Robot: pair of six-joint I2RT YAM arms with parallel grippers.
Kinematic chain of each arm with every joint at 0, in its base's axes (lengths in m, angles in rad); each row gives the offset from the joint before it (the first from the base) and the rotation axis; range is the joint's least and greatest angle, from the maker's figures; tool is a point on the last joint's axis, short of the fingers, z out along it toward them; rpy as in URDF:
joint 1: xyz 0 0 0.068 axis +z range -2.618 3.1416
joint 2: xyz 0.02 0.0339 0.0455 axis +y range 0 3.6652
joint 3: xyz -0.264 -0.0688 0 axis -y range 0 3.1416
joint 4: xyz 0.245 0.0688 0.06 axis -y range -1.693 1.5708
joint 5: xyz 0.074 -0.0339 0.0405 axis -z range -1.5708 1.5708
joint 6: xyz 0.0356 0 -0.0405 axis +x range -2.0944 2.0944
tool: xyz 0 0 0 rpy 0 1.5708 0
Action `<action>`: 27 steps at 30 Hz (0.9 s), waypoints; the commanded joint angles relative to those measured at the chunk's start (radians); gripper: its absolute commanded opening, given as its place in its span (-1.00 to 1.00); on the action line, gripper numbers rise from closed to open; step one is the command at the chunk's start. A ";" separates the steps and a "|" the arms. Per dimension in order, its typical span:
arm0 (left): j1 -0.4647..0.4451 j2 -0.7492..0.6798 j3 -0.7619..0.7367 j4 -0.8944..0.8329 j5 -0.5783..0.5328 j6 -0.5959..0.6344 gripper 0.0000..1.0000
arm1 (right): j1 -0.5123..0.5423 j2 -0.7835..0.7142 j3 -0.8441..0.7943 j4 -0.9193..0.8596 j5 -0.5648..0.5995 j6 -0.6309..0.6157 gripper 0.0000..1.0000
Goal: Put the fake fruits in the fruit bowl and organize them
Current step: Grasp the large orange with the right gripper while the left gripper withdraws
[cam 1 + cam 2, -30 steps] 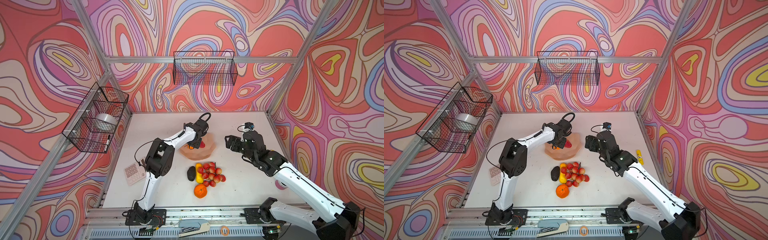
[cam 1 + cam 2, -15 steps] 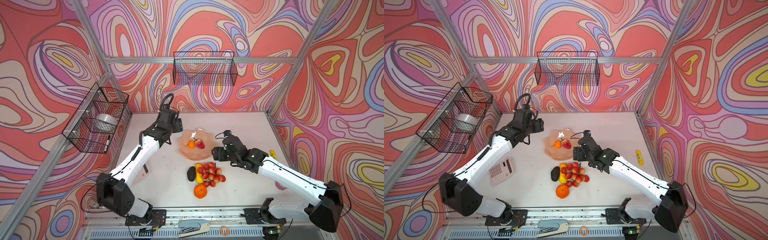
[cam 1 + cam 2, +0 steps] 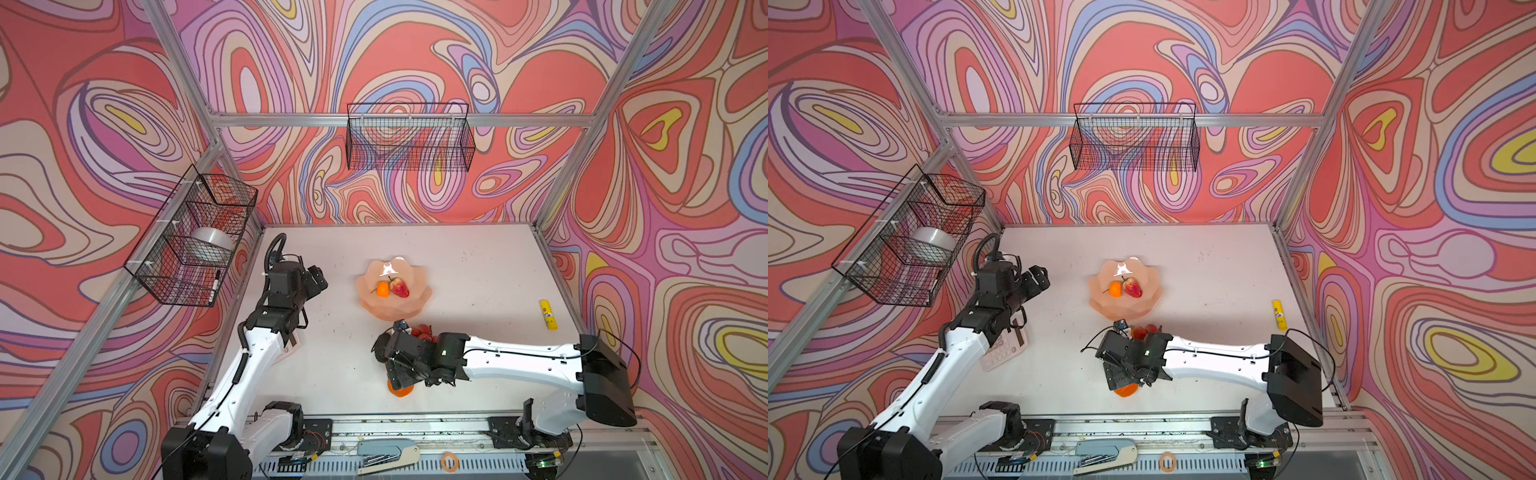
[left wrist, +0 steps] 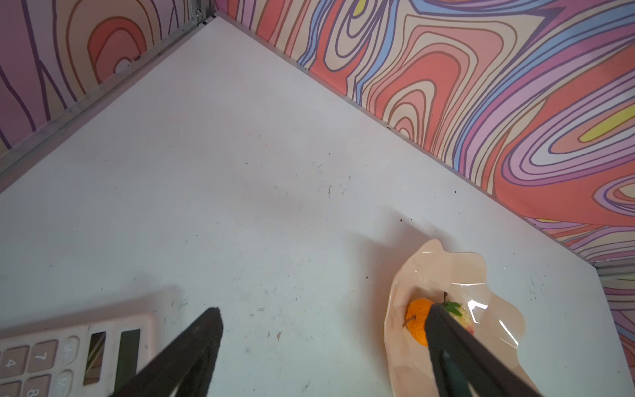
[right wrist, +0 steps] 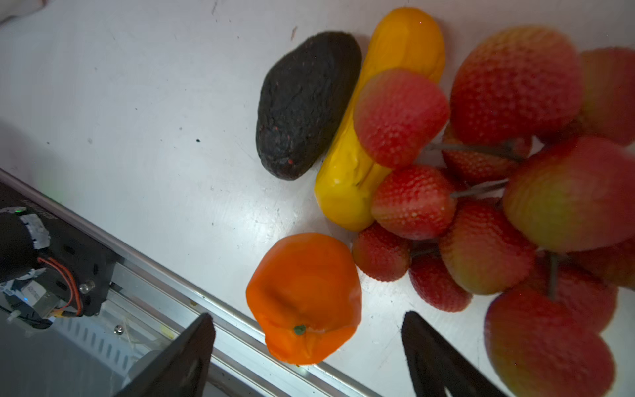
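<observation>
**Fruit bowl** (image 3: 395,311): glossy peach-pink, with faceted sides and a scalloped rim, standing upright mid-desk (image 3: 478,257). Inside it, touching side by side, lie the small orange (image 3: 382,289) with its stem and the red strawberry (image 3: 400,288) with its green cap.

The rest cluster near the front edge. The dark avocado (image 5: 305,103) lies flank to flank with the long yellow fruit (image 5: 343,185). The bunch of red berries (image 5: 481,247) overlaps that fruit's far side. The larger orange (image 5: 304,299), dented and with its stem end showing, sits just beside the berries.

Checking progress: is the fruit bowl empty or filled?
Partly filled: the fruit bowl holds only a small orange and a strawberry in both top views.
</observation>
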 commanded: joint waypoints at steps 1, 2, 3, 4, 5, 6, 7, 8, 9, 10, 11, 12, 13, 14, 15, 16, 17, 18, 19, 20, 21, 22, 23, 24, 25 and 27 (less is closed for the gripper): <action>0.016 -0.028 -0.018 0.027 0.025 -0.018 0.86 | 0.000 0.039 0.022 -0.015 -0.004 0.024 0.80; 0.020 -0.030 -0.018 0.023 0.027 -0.014 0.86 | 0.000 0.055 0.027 -0.015 -0.004 0.022 0.80; 0.025 -0.030 -0.018 0.017 0.030 -0.011 0.86 | 0.000 0.071 0.032 -0.015 -0.005 0.022 0.79; 0.031 -0.032 -0.018 0.011 0.035 -0.007 0.86 | 0.001 0.087 0.036 -0.014 -0.006 0.022 0.78; 0.033 -0.033 -0.018 0.009 0.040 -0.001 0.86 | 0.001 0.102 0.039 -0.009 -0.006 0.022 0.78; 0.035 -0.035 -0.019 0.005 0.039 0.001 0.87 | 0.000 0.113 0.043 -0.006 -0.004 0.019 0.78; 0.038 -0.038 -0.021 0.004 0.043 0.005 0.87 | 0.000 0.127 0.049 -0.002 0.002 0.015 0.76; 0.041 -0.039 -0.023 0.004 0.047 0.009 0.86 | 0.000 0.140 0.055 0.000 0.003 0.012 0.74; 0.044 -0.041 -0.024 0.004 0.052 0.012 0.87 | 0.000 0.154 0.063 0.004 0.000 0.009 0.72; 0.046 -0.041 -0.025 0.004 0.056 0.018 0.87 | -0.001 0.168 0.069 0.005 -0.006 0.007 0.69; 0.049 -0.041 -0.025 0.001 0.056 0.021 0.87 | 0.001 0.179 0.074 0.009 -0.013 0.006 0.62; 0.052 -0.040 -0.025 -0.003 0.056 0.022 0.87 | 0.000 0.187 0.076 0.013 -0.022 0.004 0.53; 0.055 -0.039 -0.027 -0.003 0.060 0.022 0.87 | 0.000 0.191 0.076 0.019 -0.029 0.004 0.41; 0.058 -0.041 -0.028 -0.002 0.062 0.021 0.88 | 0.000 0.191 0.076 0.022 -0.036 0.006 0.31; 0.060 -0.040 -0.030 0.001 0.065 0.021 0.88 | 0.000 0.187 0.076 0.024 -0.038 0.007 0.23; 0.062 -0.039 -0.031 0.001 0.068 0.018 0.88 | 0.000 0.181 0.075 0.024 -0.035 0.005 0.16; 0.063 -0.039 -0.033 0.003 0.070 0.018 0.88 | 0.000 0.171 0.071 0.025 -0.033 0.006 0.10; 0.064 -0.038 -0.035 0.004 0.072 0.017 0.87 | 0.000 0.162 0.069 0.027 -0.029 0.008 0.05; 0.064 -0.035 -0.038 0.007 0.073 0.014 0.88 | 0.000 0.151 0.069 0.027 -0.025 0.008 0.00; 0.065 -0.034 -0.041 0.009 0.076 0.010 0.88 | 0.001 0.141 0.073 0.027 -0.021 0.008 -0.03; 0.066 -0.032 -0.043 0.010 0.077 0.006 0.88 | 0.001 0.130 0.081 0.021 -0.018 0.005 -0.05; 0.066 -0.031 -0.046 0.012 0.081 0.003 0.87 | -0.001 0.116 0.093 0.018 -0.011 -0.006 -0.07; 0.068 -0.027 -0.048 0.010 0.080 -0.001 0.87 | -0.004 0.105 0.115 0.000 0.005 -0.021 -0.09; 0.069 -0.025 -0.049 0.008 0.080 -0.004 0.87 | -0.009 0.096 0.152 -0.029 0.031 -0.043 -0.10; 0.071 -0.022 -0.050 0.004 0.080 -0.010 0.88 | -0.022 0.088 0.192 -0.054 0.050 -0.073 -0.11; 0.075 -0.018 -0.050 0.001 0.086 -0.016 0.87 | -0.064 0.073 0.261 -0.088 0.068 -0.122 -0.11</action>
